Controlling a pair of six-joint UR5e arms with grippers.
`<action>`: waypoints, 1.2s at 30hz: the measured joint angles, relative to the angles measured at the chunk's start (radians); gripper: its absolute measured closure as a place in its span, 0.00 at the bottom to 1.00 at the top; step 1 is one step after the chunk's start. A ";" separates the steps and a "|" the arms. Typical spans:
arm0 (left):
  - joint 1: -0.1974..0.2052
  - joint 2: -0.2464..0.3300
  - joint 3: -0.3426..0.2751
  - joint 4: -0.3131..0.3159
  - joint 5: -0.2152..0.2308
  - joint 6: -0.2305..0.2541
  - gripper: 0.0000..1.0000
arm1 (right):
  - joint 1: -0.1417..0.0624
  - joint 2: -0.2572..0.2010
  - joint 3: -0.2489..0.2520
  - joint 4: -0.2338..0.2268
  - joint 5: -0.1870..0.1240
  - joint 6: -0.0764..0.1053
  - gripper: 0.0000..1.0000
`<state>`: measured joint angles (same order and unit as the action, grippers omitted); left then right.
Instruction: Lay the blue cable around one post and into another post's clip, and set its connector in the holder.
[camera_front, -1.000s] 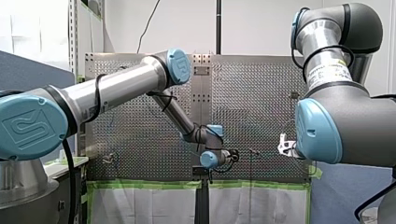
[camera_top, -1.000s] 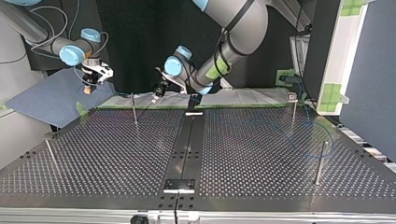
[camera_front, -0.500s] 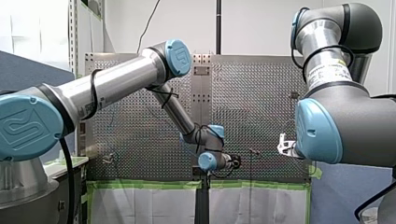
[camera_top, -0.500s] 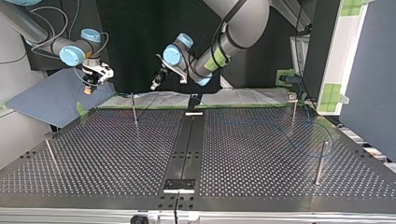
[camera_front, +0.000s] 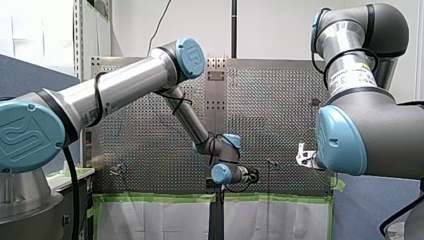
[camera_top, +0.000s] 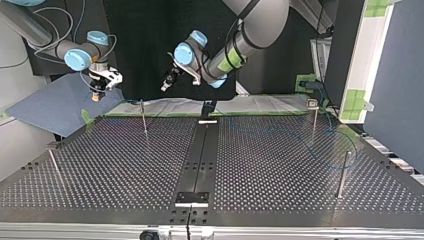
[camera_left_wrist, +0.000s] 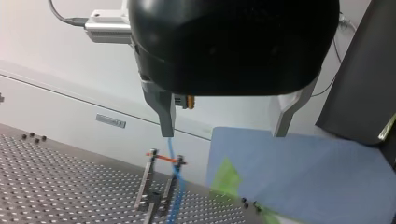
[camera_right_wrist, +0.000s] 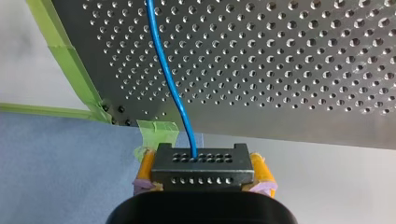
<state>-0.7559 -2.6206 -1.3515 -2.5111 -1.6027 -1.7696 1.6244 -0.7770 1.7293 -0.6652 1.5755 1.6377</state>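
Observation:
In the right wrist view my right gripper (camera_right_wrist: 204, 164) has its yellow pads shut on the black connector (camera_right_wrist: 203, 177). The blue cable (camera_right_wrist: 168, 79) runs from the connector out over the perforated table (camera_right_wrist: 289, 70). In the top view this gripper (camera_top: 96, 94) hangs off the table's far left corner. My left gripper (camera_top: 167, 83) hovers above the far edge, up and right of a thin post (camera_top: 144, 117). Its metal fingers (camera_left_wrist: 166, 116) stand open and empty. The cable (camera_left_wrist: 175, 186) passes a clip post (camera_left_wrist: 145, 179) below them. A faint cable loop (camera_top: 310, 146) lies at the top view's right.
More thin posts stand at the top view's left (camera_top: 55, 167) and right (camera_top: 344, 172), with a clip-topped one (camera_top: 313, 115) further back. A black strip with a holder (camera_top: 191, 198) runs down the middle. Green tape (camera_top: 150, 114) edges the far side.
My left gripper has moved sideways away from the table's far edge, sinking a little, and its elbow has swung higher. My right gripper has stayed put with the connector.

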 joint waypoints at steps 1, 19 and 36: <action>-0.001 0.005 0.000 0.000 -0.008 0.005 0.00 | 0.000 0.000 0.000 0.000 0.000 0.000 1.00; -0.014 0.026 0.004 0.012 -0.101 -0.012 0.00 | 0.005 0.001 0.000 -0.002 -0.002 0.001 1.00; -0.017 0.026 0.004 0.017 -0.128 -0.062 0.00 | 0.012 0.002 0.000 -0.003 -0.007 0.000 1.00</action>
<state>-0.7732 -2.5944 -1.3475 -2.4944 -1.7303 -1.8319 1.6361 -0.7753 1.7295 -0.6679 1.5685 1.6373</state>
